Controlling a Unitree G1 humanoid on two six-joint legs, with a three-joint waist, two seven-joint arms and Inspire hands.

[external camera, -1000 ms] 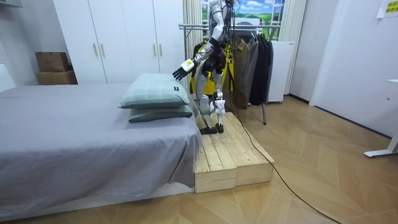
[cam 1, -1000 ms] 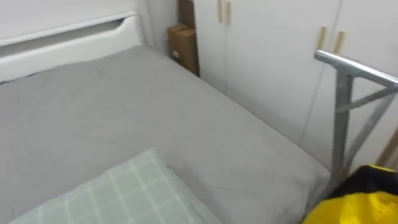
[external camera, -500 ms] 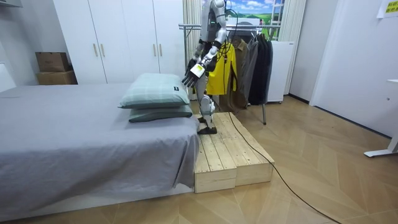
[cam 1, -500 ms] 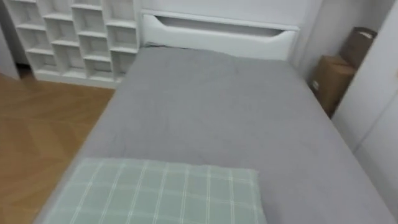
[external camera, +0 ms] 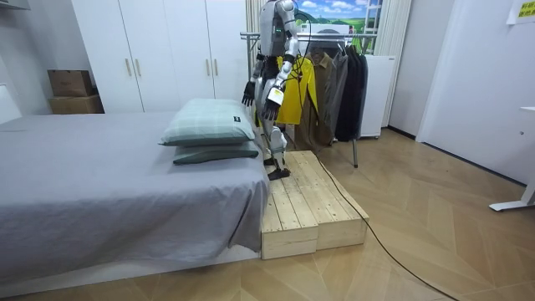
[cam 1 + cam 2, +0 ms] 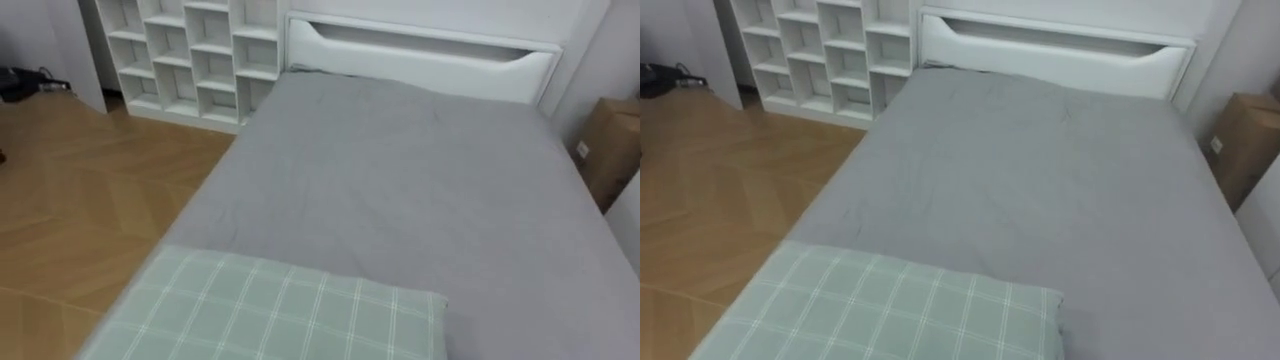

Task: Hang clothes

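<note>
No legible text or signs

Bed (image 6: 400,190) under a plain grey sheet, white headboard (image 6: 420,45) at the far edge. At the near edge, toward its left corner, a pale green checked pillow (image 6: 270,312), stacked in the room view on a darker green pillow (image 5: 216,153) resting directly on the sheet. Sheet draped down over the side edge. Against that same end, on the wood floor (image 5: 418,251), a low plank platform (image 5: 305,205)
</note>
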